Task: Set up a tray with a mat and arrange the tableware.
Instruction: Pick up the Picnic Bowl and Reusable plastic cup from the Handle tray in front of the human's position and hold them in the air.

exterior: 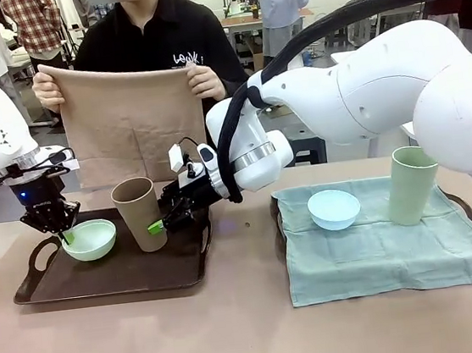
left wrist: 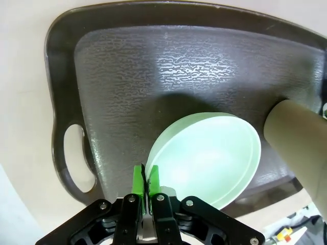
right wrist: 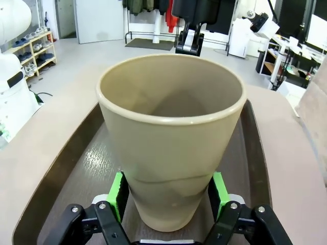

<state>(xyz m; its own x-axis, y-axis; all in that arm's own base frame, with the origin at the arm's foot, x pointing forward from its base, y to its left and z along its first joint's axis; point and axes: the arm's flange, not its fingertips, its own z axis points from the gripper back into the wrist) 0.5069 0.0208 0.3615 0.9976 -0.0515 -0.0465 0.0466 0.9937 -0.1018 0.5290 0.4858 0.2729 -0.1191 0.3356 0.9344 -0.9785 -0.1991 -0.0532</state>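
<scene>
A mint green bowl [exterior: 91,239] [left wrist: 209,158] sits in the dark brown tray [exterior: 102,277] [left wrist: 168,66]. My left gripper [exterior: 62,237] [left wrist: 145,179] is shut on the bowl's left rim. Beside the bowl a tan brown tumbler [exterior: 139,213] [right wrist: 171,138] [left wrist: 301,143] stands upright in the same tray. My right gripper [exterior: 158,226] [right wrist: 168,191] holds it low on its body, a green pad [right wrist: 118,194] pressed against each side. A light blue bowl [exterior: 334,208] and a pale green tumbler [exterior: 412,184] rest on a grey-green mat [exterior: 381,254] at the right.
At the far side a person holds a tan mat [exterior: 131,120] up by its top corners with both hands. The grey-green mat covers a second dark tray [exterior: 462,202]. Bare tabletop [exterior: 236,330] lies along the near edge.
</scene>
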